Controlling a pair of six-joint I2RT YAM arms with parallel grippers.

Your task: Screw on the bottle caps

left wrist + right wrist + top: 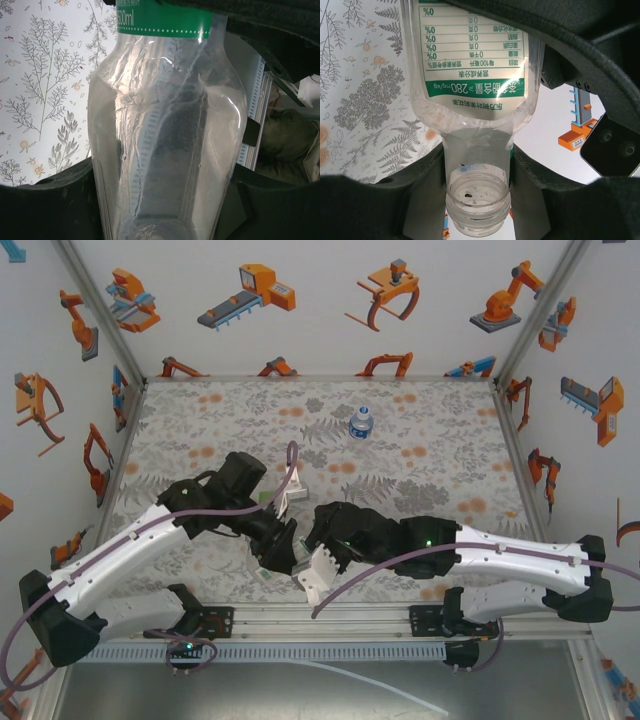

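A clear green-labelled bottle is held between my two grippers, which face each other near the table's front middle. My left gripper is shut on its lower body, with a dark finger pressed against each side. My right gripper is shut on the bottle's neck, and the threaded mouth is open with no cap on it. From above, both grippers crowd together and hide most of this bottle. A squat blue-labelled bottle stands upright at the back, seemingly with a white cap on top. Loose bottle caps are out of view.
A white object shows just below the grippers, and another pale one lies behind the left wrist. The aluminium front rail runs close by. Side walls border the patterned table, which has free room at the back and right.
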